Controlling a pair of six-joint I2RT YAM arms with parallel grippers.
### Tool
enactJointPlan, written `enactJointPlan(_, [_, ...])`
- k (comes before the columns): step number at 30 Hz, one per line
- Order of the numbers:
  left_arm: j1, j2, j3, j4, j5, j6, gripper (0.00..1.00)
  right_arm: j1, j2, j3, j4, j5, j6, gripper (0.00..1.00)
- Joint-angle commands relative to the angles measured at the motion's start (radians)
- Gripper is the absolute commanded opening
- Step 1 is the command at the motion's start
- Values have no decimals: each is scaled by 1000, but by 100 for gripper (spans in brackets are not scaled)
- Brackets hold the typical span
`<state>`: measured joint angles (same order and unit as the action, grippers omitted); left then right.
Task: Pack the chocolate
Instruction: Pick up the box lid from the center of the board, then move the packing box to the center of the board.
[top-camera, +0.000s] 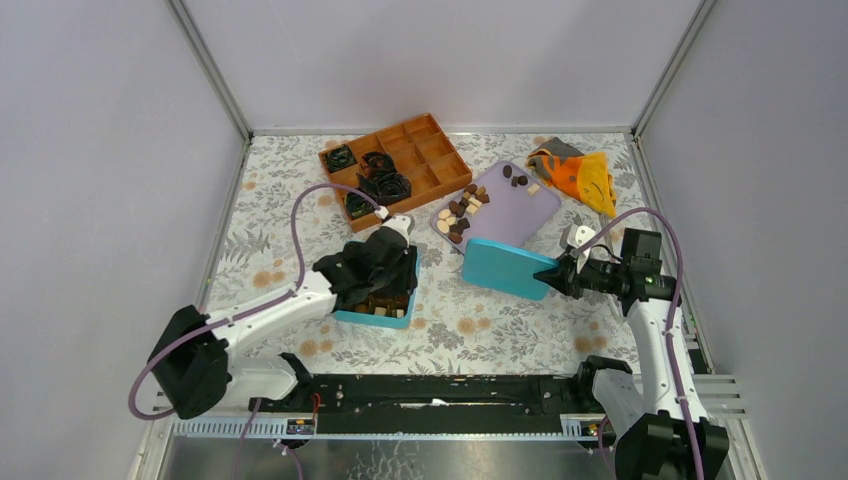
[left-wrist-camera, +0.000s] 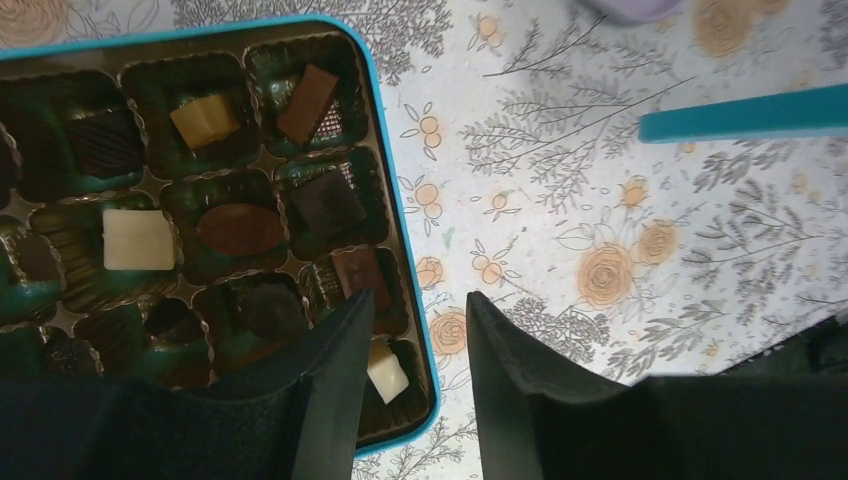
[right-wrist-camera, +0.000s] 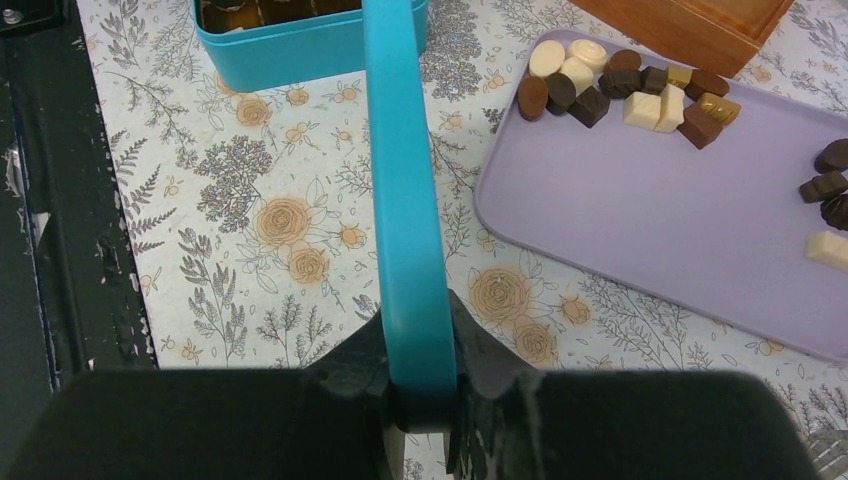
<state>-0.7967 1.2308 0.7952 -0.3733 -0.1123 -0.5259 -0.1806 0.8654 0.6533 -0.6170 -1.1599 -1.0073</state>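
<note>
Two arms are sharing the packing. Nearest, the left gripper (left-wrist-camera: 420, 300) is hovering over the corner of the teal box (right-wrist-camera: 300, 45), its jaws standing parted with nothing between them. The chocolate (left-wrist-camera: 240, 228) is sitting in most of the box's pockets, though a few dim ones look unfilled. Just beside, the right gripper (right-wrist-camera: 420, 335) is pinching the teal lid (right-wrist-camera: 400, 150) by its edge, holding it clear of the box, between box and purple tray (right-wrist-camera: 680, 220). Farther out, more chocolate is lying loose on that tray, and beyond it a wooden divider box (top-camera: 430, 150) is holding black paper cups (top-camera: 385, 185). Closing the box seems to be the step in hand. Next, the left arm is probably needing to steady the box before the lid goes on.
</note>
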Motion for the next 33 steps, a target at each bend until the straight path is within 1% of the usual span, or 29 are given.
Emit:
enactJointPlan(1, [5, 72, 55, -25, -42, -34, 46, -7, 1, 29, 26, -18, 18, 0])
enactJointPlan(12, [4, 200, 93, -8, 47, -16, 51, -8, 1, 29, 20, -14, 13, 0])
enactJointPlan(16, [4, 218, 100, 15, 105, -16, 50, -12, -2, 32, 17, -12, 12, 0])
enactJointPlan(19, [3, 221, 95, 42, 178, -22, 49, -16, -5, 36, 16, -8, 15, 0])
enactJointPlan(21, [2, 217, 87, 70, 225, -35, 47, -22, -8, 44, 39, 16, 56, 0])
enactJointPlan(26, [-21, 215, 66, 159, 336, -77, 45, -50, -32, 56, 156, 111, 239, 0])
enactJointPlan(30, [-76, 247, 77, 231, 375, -120, 45, -90, -49, 67, 219, 140, 355, 0])
enactJointPlan(33, [-124, 299, 100, 300, 403, -160, 45, -123, -59, 73, 273, 161, 453, 0])
